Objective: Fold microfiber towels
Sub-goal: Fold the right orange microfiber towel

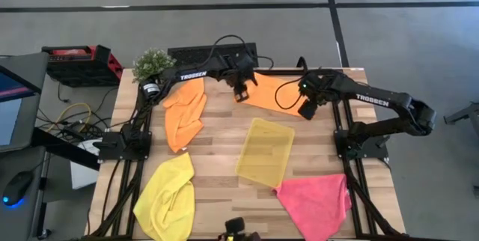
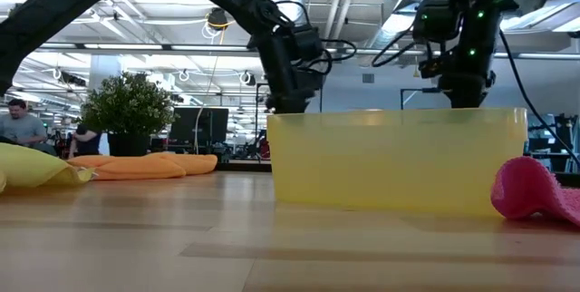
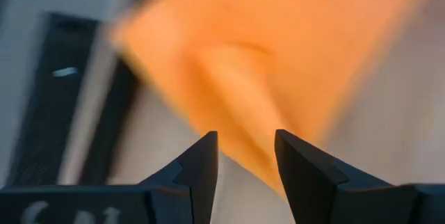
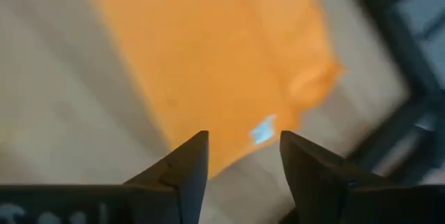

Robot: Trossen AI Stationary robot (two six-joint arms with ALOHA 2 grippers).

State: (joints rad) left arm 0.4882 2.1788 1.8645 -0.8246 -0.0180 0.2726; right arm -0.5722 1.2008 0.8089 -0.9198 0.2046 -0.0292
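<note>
An orange microfiber towel (image 1: 269, 95) lies flat at the table's far middle. My left gripper (image 1: 241, 91) hovers open over its left end (image 3: 278, 50), and my right gripper (image 1: 308, 110) hovers open over its right end (image 4: 208, 64). A second orange towel (image 1: 185, 114) lies crumpled at the left. The yellow towel (image 1: 166, 196) lies rumpled at the near left and the pink towel (image 1: 318, 200) at the near right. In the low view the tray hides both grippers' fingertips.
A translucent yellow tray (image 1: 266, 151) sits in the table's middle, near side of both grippers. A small potted plant (image 1: 153, 63) and a black flat panel (image 1: 213, 52) stand along the far edge. A person (image 2: 18, 120) shows in the room beyond.
</note>
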